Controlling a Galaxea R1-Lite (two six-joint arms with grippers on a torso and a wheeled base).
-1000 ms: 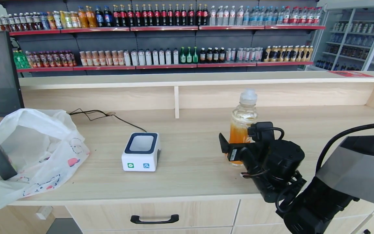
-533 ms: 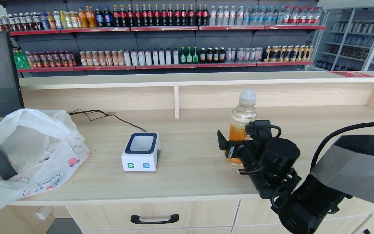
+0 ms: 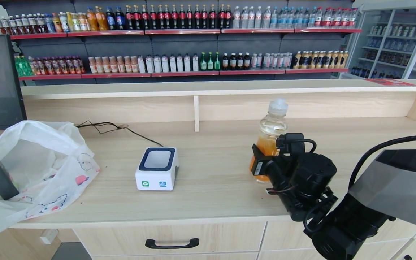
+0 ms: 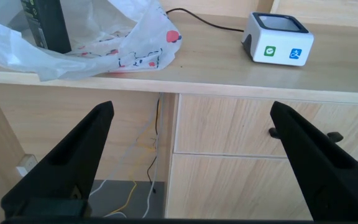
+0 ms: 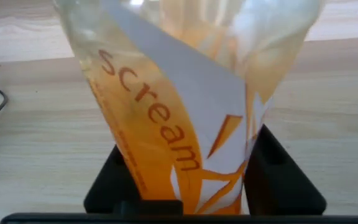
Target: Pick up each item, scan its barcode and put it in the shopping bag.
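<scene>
One item in play: the bottle [image 3: 271, 137] of orange drink, right of centre on the table [image 3: 211, 187], cap on, leaning slightly. The right end effector [image 3: 265, 162] is closed on its lower body, a finger pressed to each side in the right wrist view. I can't tell if the base is off the table yet. I'd call the step end of pick, going into the carry to the scanner [image 3: 156, 168], which sits mid-table, well left of the bottle, window facing up. The next move needs a clean lift. Then bring the barcode over that window, which probably means rolling the wrist, since no barcode shows on the side seen. The label [image 5: 185, 106] is white and orange with large slanted lettering, print left unread. The scanner front has two small icons, one green and one blue. The left end effector [image 4: 191, 112] is spread wide and holding nothing, above table level. The shopping bag [image 3: 45, 155] is at the far left of the table, white plastic with cartoon print and its mouth open, ready for the drop after the scan.
</scene>
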